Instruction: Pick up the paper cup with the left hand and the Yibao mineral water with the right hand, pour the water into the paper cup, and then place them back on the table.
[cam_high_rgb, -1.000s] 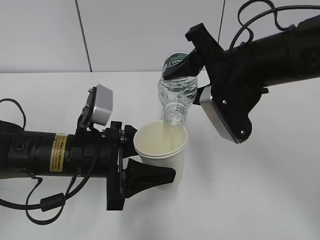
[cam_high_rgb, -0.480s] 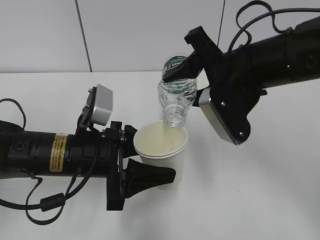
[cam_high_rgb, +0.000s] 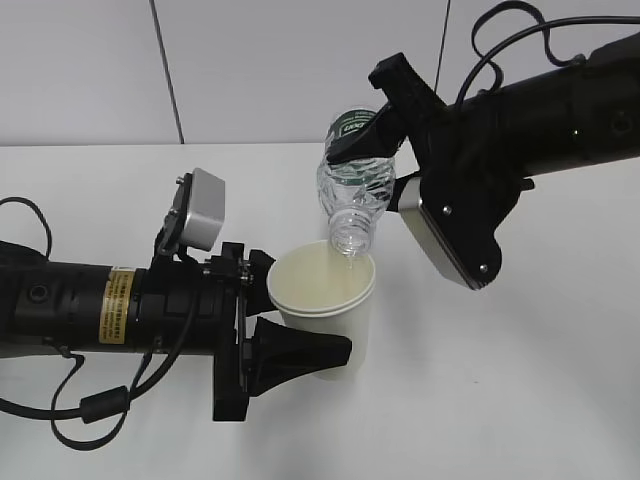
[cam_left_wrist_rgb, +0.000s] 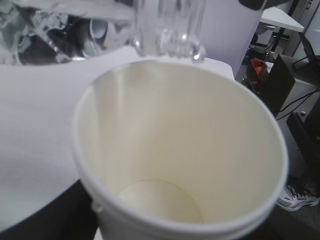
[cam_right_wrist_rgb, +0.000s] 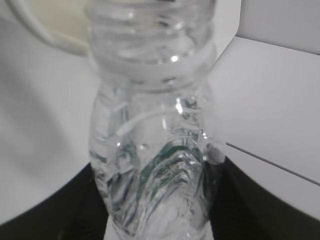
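The white paper cup (cam_high_rgb: 322, 300) is upright and held above the table (cam_high_rgb: 520, 380) by my left gripper (cam_high_rgb: 300, 352), which is shut on its lower wall. Its cream inside fills the left wrist view (cam_left_wrist_rgb: 190, 150). My right gripper (cam_high_rgb: 375, 135) is shut on the Yibao mineral water bottle (cam_high_rgb: 356, 185), which is tipped neck-down with its open mouth just over the cup's far rim. The green label sits under the fingers. In the right wrist view the clear ribbed bottle (cam_right_wrist_rgb: 155, 150) points down at the cup's rim (cam_right_wrist_rgb: 45, 30). The bottle's neck shows in the left wrist view (cam_left_wrist_rgb: 167, 30).
The white table stretches on all sides of the cup. A grey wall with a dark seam (cam_high_rgb: 165, 70) stands behind. The left arm's cables (cam_high_rgb: 90, 410) lie on the table at the lower left. Beyond the table edge in the left wrist view are dark furniture and a shoe (cam_left_wrist_rgb: 300, 197).
The bottle and right gripper have barely shifted, a touch to the right. The cup and left arm have not moved.
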